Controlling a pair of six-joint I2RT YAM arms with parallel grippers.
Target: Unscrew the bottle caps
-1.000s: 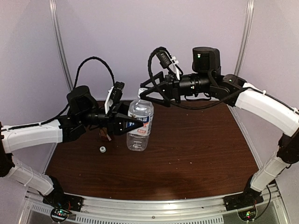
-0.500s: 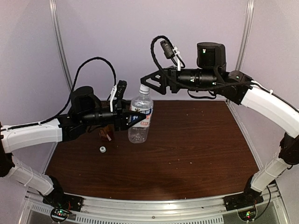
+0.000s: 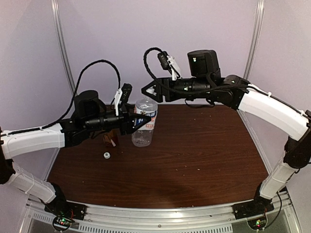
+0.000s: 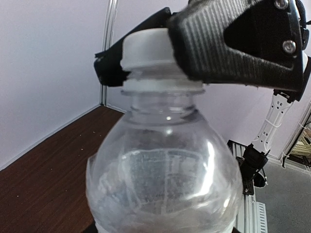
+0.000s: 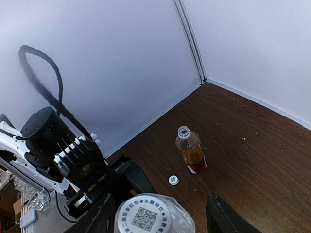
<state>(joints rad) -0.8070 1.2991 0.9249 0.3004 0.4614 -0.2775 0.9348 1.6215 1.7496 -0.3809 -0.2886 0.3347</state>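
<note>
A loose white cap (image 3: 106,155) lies on the worktop (image 3: 204,155) near the open brown bottle (image 5: 190,155). The left hand (image 3: 138,124) clamps the clear bottle (image 3: 144,135) by its body. Farther back, the right hand (image 3: 148,91) straddles the screwed-on cap (image 4: 146,48); whether it grips, I cannot tell.

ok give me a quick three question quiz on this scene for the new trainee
1. True or false: the brown bottle has its cap on.
2. Fill in: the loose white cap lies on the ___ beside the brown bottle.
3. The right claw sits around:
A. the cap on the clear bottle
B. the brown bottle
C. the loose white cap
Key: 1 false; 2 table; 3 A
</note>
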